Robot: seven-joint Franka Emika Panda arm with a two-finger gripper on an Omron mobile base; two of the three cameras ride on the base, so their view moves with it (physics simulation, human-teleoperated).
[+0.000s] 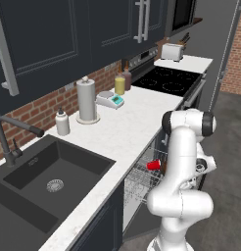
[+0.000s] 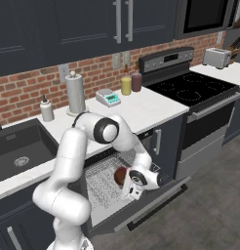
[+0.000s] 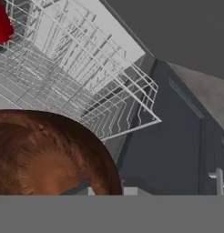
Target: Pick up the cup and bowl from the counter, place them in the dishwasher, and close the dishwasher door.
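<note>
My gripper [image 2: 126, 182] is shut on the rim of the dark brown bowl [image 2: 120, 175] and holds it low over the front of the pulled-out silver wire rack [image 2: 103, 177] of the dishwasher. The bowl [image 3: 45, 154] fills the lower left of the hand view and the fingertips show on either side of its rim. The red cup [image 1: 153, 165] lies in the rack, and a red edge of the cup [image 3: 2, 22] shows in the hand view's top left corner. The dishwasher door [image 2: 146, 204] hangs down open under the rack. Above it runs the white counter [image 2: 141, 110].
On the counter stand a paper towel roll [image 1: 86, 100], a soap dispenser [image 1: 62, 122], a small scale [image 1: 110, 100] and a yellow bottle [image 1: 120, 84]. The black sink [image 1: 49, 171] is at left, the stove [image 2: 195, 90] and toaster [image 2: 214, 57] at right.
</note>
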